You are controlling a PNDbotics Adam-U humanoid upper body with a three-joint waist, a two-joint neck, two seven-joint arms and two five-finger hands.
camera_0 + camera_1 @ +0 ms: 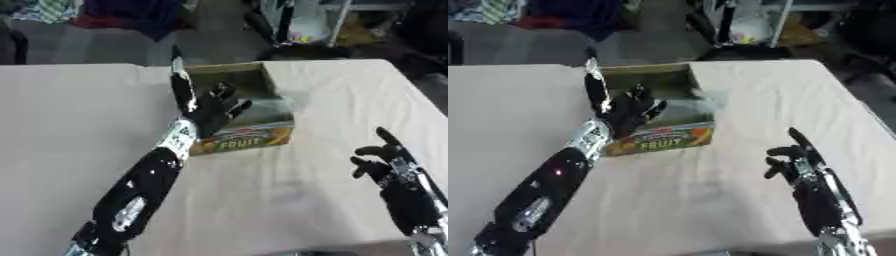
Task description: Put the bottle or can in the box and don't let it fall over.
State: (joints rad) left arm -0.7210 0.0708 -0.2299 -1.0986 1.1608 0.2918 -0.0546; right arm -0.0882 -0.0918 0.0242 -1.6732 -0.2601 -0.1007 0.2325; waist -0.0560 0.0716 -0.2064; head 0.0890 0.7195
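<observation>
while over box (pixel 254 131), left robot hand (pixel 208 111)

box (pixel 248 134): open-top cardboard carton, upper centre of frame, front panel printed "FRUIT" with fruit graphics, sitting flat, slightly askew. bottle (pixel 282 106): pale, translucent, blurred, at the box's right side sticking out over the rim; can't tell if upright or tilted.

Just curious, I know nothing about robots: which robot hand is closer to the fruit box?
Left robot hand, at the fruit box front-left wall. Right robot hand sits apart, near right.
</observation>
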